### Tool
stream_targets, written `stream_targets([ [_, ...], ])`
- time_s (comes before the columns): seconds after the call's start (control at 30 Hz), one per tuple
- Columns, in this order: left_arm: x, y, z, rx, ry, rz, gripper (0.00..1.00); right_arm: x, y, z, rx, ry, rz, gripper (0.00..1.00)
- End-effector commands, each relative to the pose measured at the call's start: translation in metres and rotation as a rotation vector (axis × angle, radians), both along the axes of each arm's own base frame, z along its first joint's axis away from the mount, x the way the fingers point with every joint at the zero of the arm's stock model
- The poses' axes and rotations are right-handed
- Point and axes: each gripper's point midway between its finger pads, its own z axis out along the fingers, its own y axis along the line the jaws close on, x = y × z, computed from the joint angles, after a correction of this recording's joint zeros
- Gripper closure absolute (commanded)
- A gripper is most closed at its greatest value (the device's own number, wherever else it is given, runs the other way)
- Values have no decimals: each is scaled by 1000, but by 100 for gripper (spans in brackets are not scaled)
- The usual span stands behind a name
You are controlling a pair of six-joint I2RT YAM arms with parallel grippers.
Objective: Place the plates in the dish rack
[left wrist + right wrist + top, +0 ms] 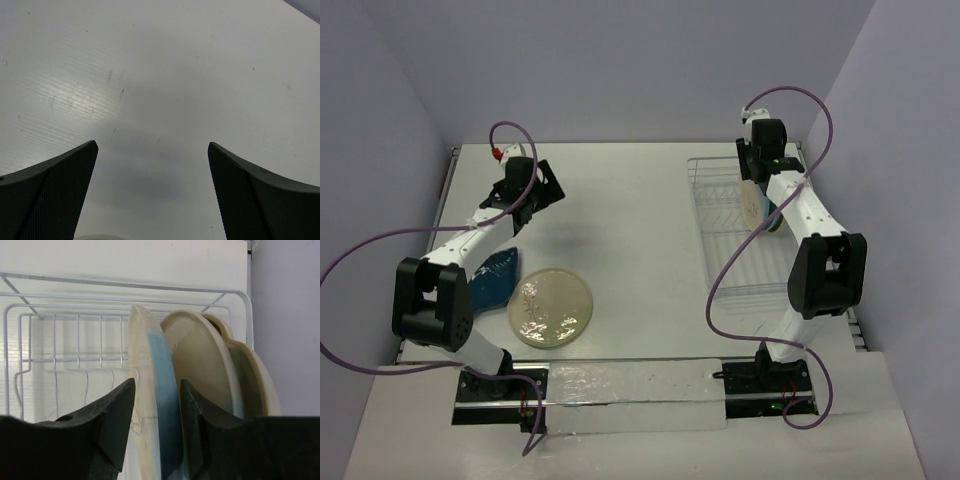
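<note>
Looking down, the floral plate [551, 307] and dark blue plate [492, 280] lie flat on the table [640, 200], closer to the bases than the left gripper [525, 195], the blue one partly under that arm. Its wrist view shows jaws spread wide, empty, over the tabletop. The right gripper [156, 385] straddles a cream-and-blue plate [162, 355] standing edgewise in the dish rack [75, 320]; pinched or loose, I cannot tell.

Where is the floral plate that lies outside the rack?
In the top view the floral plate lies flat on the left of the table, just right of the dark blue plate.
</note>
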Motion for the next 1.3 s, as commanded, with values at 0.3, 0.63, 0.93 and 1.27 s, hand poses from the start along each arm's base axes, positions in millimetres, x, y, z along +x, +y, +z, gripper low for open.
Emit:
stream_targets([
  [0.3,-3,-10,38,-77,-73,9,1,-4,14,122,12,-299,-4,22],
  [0.63,-46,1,34,-109,-31,107,1,-18,57,184,131,-444,63,8],
  [0.93,-150,14,-14,-223,128,231,1,-40,186,198,422,-421,375,5],
  [1.27,-247,45,-61,-291,353,519,1,-77,312,120,694,-127,584,0],
])
